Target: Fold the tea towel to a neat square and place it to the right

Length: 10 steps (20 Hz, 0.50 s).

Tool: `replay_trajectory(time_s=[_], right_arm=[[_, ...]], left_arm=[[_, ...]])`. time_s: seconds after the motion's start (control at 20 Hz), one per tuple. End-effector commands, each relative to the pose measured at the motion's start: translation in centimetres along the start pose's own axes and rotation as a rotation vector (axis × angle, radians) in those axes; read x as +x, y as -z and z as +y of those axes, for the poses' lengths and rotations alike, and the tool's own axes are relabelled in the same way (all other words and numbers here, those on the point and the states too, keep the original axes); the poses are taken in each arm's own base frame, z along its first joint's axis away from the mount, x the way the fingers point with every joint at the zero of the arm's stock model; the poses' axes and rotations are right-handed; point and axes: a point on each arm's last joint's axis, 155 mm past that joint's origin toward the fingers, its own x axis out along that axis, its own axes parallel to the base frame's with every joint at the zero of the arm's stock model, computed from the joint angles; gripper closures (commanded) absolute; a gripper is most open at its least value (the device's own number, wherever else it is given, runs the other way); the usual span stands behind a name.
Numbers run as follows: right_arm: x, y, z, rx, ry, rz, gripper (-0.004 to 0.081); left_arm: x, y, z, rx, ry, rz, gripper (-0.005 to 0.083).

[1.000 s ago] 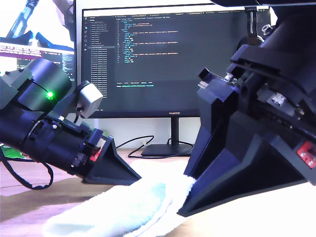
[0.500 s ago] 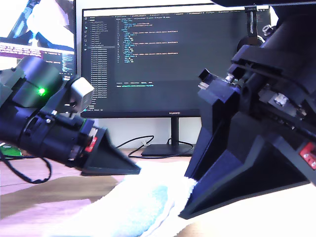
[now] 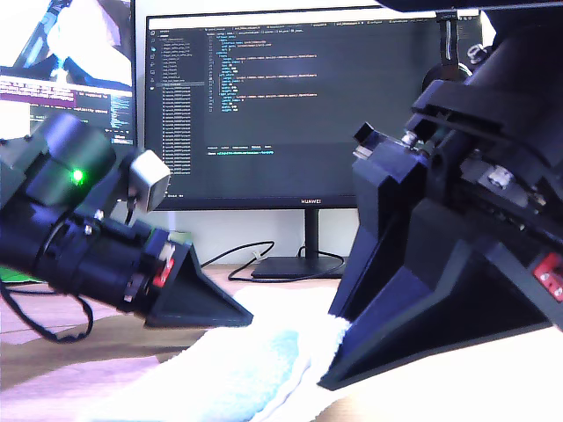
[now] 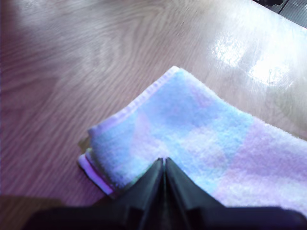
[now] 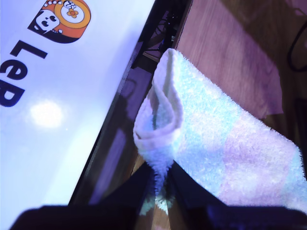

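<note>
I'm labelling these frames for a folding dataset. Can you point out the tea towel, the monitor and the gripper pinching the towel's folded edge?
tea towel (image 4: 192, 129): first wrist view, middle of its top layer.
monitor (image 3: 290, 105): exterior view, the dark code screen.
my second gripper (image 5: 160, 184): second wrist view, fingertips clamped on the towel's bunched edge.

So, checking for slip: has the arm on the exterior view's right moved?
No; that arm sits unchanged against the monitor stand.

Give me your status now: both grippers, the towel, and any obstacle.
My first gripper shut on the tea towel. My second gripper shut on its folded edge, lifted. Monitor close behind; nothing blocking.
</note>
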Motion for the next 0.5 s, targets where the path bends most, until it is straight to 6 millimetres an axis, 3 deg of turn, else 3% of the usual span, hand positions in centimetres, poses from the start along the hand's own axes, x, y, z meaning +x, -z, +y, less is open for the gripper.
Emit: replay_trajectory(time_s=[0.0, 0.3, 0.45], right_arm=[[0.0, 0.0, 0.7, 0.008, -0.011, -0.007, 0.0782], [0.0, 0.0, 0.6, 0.021, -0.005, -0.008, 0.0782], [0.0, -0.1, 0.4, 0.043, 0.001, -0.012, 0.0782]], left_arm=[[0.3, 1.0, -0.2, -0.008, 0.011, 0.015, 0.0795], [1.7, 1.9, -0.9, -0.012, 0.037, 0.049, 0.0795], [1.4, 3.5, 0.8, -0.058, -0.048, 0.106, 0.0795]])
